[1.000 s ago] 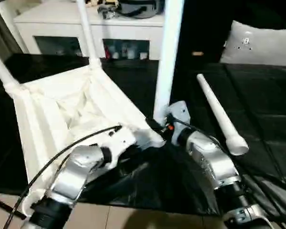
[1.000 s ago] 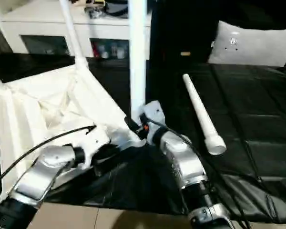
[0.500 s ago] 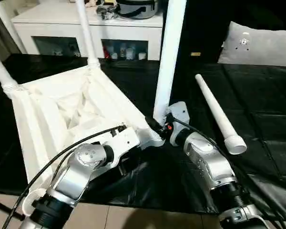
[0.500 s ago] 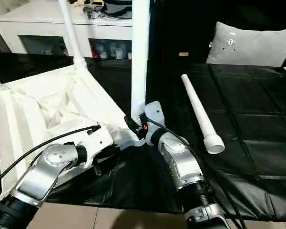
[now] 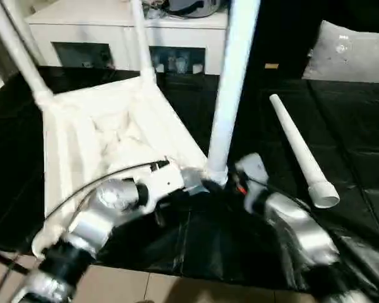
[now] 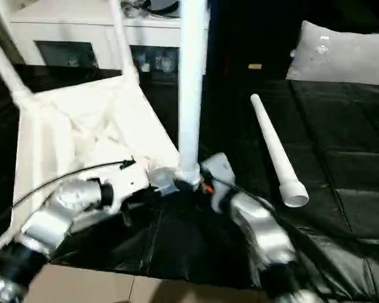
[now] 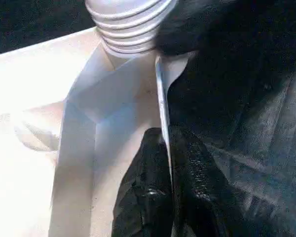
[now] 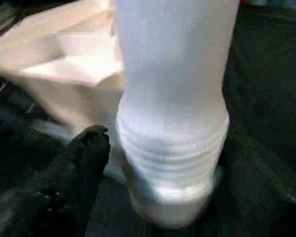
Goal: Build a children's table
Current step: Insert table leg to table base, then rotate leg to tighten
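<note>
The children's table top (image 5: 107, 132) lies upside down on the black work surface, ribbed underside up. Three white legs stand in its corner sockets: two far ones (image 5: 19, 50) (image 5: 142, 44) and a near one (image 5: 234, 82). A loose leg (image 5: 300, 148) lies to the right. My left gripper (image 7: 167, 143) is shut on the top's thin rim beside the near socket. My right gripper (image 5: 230, 183) is at the near leg's ribbed base (image 8: 172, 163), open; one black finger (image 8: 89, 148) stands just off the leg.
A white cabinet (image 5: 114, 25) with glass doors stands behind the black-covered surface (image 5: 354, 158). A grey pillow (image 5: 354, 53) lies at the back right. The surface's front edge meets a light floor (image 5: 177, 287) just below my forearms.
The camera has shifted, sliding the scene right. My right gripper's fingers have spread off the near leg's base. The left grip on the rim is unchanged.
</note>
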Robot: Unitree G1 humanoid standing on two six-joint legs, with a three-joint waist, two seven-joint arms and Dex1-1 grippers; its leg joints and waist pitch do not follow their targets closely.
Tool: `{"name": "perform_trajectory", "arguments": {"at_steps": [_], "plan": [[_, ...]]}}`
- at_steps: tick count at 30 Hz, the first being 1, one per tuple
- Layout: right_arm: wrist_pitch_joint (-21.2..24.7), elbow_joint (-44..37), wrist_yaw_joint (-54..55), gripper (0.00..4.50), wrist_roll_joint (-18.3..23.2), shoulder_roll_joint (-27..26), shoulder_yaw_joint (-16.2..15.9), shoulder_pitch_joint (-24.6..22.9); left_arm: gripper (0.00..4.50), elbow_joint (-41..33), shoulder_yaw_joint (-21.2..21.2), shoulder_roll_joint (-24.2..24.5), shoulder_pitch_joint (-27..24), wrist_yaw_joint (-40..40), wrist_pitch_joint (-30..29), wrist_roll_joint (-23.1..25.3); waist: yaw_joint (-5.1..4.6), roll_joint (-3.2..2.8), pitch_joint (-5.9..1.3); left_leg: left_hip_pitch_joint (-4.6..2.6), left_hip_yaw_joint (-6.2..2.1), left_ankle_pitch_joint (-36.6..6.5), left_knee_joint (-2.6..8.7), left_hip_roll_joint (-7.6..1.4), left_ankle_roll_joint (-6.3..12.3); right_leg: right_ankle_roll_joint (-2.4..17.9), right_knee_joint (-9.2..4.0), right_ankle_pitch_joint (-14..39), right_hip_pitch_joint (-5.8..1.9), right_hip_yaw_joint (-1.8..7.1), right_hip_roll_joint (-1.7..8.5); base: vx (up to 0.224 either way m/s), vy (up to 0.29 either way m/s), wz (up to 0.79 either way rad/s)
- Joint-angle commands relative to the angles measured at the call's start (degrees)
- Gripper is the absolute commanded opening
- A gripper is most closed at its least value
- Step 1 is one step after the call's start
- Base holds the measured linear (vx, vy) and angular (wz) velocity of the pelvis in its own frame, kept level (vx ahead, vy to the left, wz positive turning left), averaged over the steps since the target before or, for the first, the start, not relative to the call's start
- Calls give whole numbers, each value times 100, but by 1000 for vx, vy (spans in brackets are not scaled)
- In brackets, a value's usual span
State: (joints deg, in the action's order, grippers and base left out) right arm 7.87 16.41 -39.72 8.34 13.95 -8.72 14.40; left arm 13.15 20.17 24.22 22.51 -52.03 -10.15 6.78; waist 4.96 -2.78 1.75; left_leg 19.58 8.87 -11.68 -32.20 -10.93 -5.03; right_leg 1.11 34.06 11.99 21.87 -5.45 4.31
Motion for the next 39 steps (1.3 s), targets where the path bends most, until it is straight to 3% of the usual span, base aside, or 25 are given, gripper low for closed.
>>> {"name": "perform_trajectory", "arguments": {"at_steps": [1, 6, 12, 24, 39], "plan": [[47, -224, -387, 429, 111, 206, 63, -71, 0, 446, 256, 199, 24, -350, 379, 148, -2, -6, -230, 77, -36, -1046, 368, -201, 267, 867, -442, 980, -290, 336, 408, 0, 0, 0], [114, -425, -945, 447, 328, 624, 153, -35, 0, 698, 368, 328, 135, -727, 862, 96, 18, 31, -262, 80, -22, -734, 320, -211, 421, 983, -388, 588, -302, 337, 411, 0, 0, 0], [238, -584, -1653, 447, 520, 1070, 60, 181, 0, 840, 497, 499, 250, -1344, 1422, -46, 51, 27, -288, 82, -20, -457, 273, -239, 566, 1224, -305, 99, -297, 320, 406, 0, 0, 0], [273, -272, -2375, 447, 376, 1129, -429, 647, 0, 709, 641, 528, 315, -1962, 1854, -197, 205, 45, -302, 60, -3, -480, 255, -255, 492, 1290, -265, 160, -286, 323, 435, 0, 0, 0], [392, -131, -2601, 306, 489, 1023, -522, 638, 0, 590, 668, 564, 253, -2102, 1855, -205, 287, 58, -323, 69, -4, -409, 231, -244, 439, 1208, -238, 108, -293, 326, 431, 0, 0, 0]]}}
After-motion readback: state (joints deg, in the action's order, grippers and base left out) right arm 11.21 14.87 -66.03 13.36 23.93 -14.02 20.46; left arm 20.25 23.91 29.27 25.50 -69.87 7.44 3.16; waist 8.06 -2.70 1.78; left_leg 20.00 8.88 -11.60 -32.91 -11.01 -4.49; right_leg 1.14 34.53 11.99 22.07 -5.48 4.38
